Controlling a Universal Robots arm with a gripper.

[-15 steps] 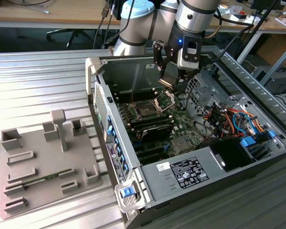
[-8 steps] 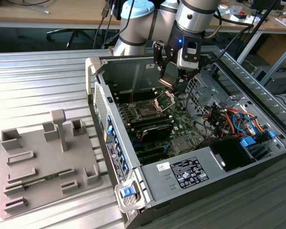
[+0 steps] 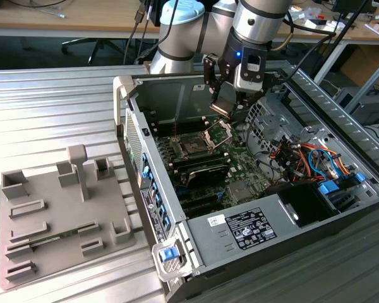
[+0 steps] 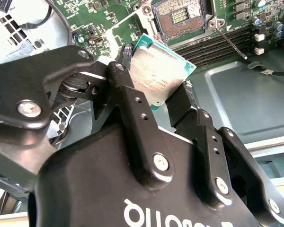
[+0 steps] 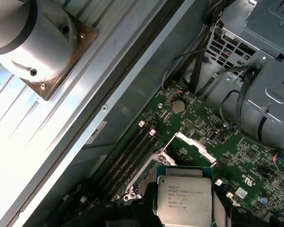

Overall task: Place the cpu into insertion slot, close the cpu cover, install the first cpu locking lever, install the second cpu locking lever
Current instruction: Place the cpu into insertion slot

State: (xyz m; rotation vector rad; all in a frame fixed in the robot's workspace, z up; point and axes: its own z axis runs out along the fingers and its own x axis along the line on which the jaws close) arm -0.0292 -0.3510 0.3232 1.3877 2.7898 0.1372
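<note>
Gleaming silvery cpu (image 4: 158, 71) in hand (image 4: 154, 81)

You can find print in a few spots, but none of it reads clearly. The cpu (image 5: 183, 201) has a few lines of small dark letters on its silvery top in the first wrist view. The end effector (image 4: 156, 81) has big white letters on its black body, upside down and cut off at the edge. A black label (image 3: 251, 228) with tiny white print and signs sits on the grey power box (image 3: 227, 250). A small white sticker (image 3: 216, 220) sits just beside it. The green board (image 5: 199, 124) carries tiny white marks.
</note>
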